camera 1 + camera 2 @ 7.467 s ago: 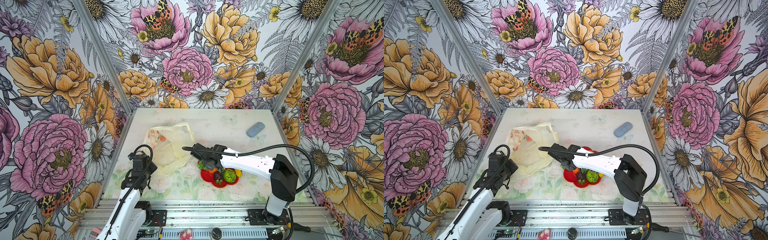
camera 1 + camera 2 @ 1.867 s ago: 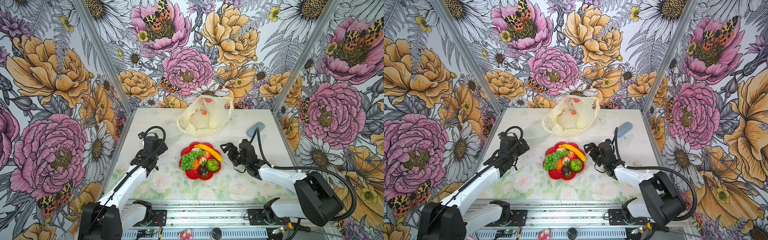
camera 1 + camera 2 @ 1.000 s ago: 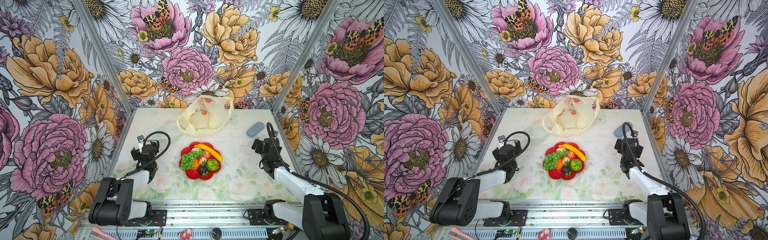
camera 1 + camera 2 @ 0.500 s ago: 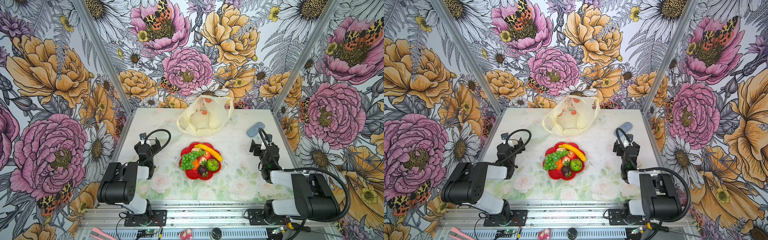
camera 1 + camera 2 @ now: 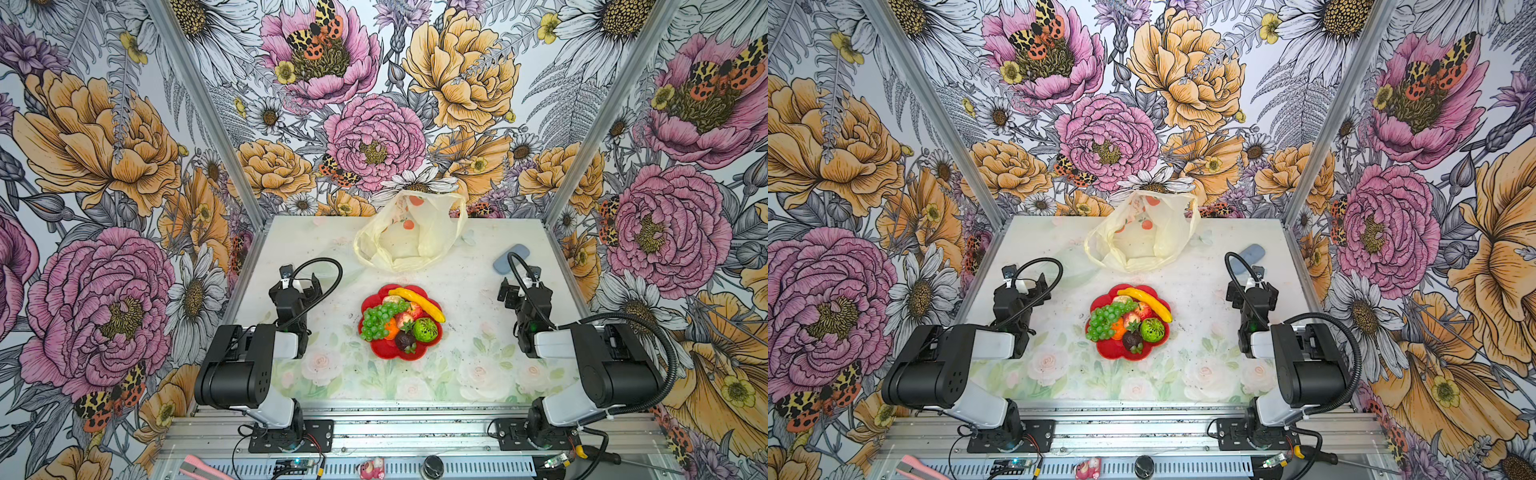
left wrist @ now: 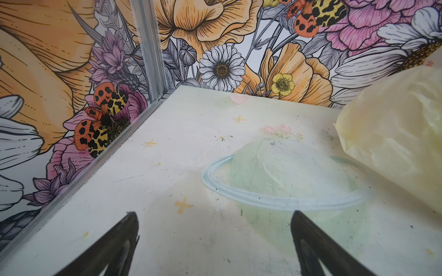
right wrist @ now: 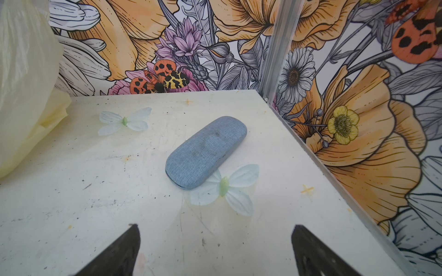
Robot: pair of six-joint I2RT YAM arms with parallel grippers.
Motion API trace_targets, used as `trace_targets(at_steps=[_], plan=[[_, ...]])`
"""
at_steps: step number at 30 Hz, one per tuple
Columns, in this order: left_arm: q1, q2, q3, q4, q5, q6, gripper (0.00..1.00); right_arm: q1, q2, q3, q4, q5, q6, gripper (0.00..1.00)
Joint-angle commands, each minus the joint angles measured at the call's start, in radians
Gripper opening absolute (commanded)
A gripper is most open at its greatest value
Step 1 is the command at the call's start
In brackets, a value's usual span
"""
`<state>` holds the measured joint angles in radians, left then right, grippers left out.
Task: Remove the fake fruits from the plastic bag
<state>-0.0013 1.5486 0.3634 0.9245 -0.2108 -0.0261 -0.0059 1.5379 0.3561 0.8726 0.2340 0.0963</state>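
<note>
Heaping the red plate (image 5: 390, 353) at the centre of the table (image 5: 457, 291), the fruits (image 5: 400, 321) look glossy: green grapes (image 5: 376, 322), yellow banana (image 5: 419, 302), dark mangosteen (image 5: 405, 340). The bag (image 5: 415, 237), cream, crinkly, orange-printed, sags open at the plate's 12 o'clock. Left gripper (image 6: 212, 215) at 9 and right gripper (image 7: 212, 227) at 3 stand spread, holding nothing.

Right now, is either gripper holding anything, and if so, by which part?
Nothing is held. The left gripper and right gripper both stand open and empty.
</note>
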Motion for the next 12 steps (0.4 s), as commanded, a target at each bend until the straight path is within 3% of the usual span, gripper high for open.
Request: trace_targets(at_steps=[1, 12], plan=[[0.001, -0.001, 0.003, 0.031, 0.024, 0.009, 0.99, 0.008, -0.005, 0.019, 0.023, 0.021, 0.013, 0.99], [0.001, -0.001, 0.004, 0.031, 0.025, 0.010, 0.99, 0.013, -0.005, 0.017, 0.026, 0.038, 0.014, 0.99]])
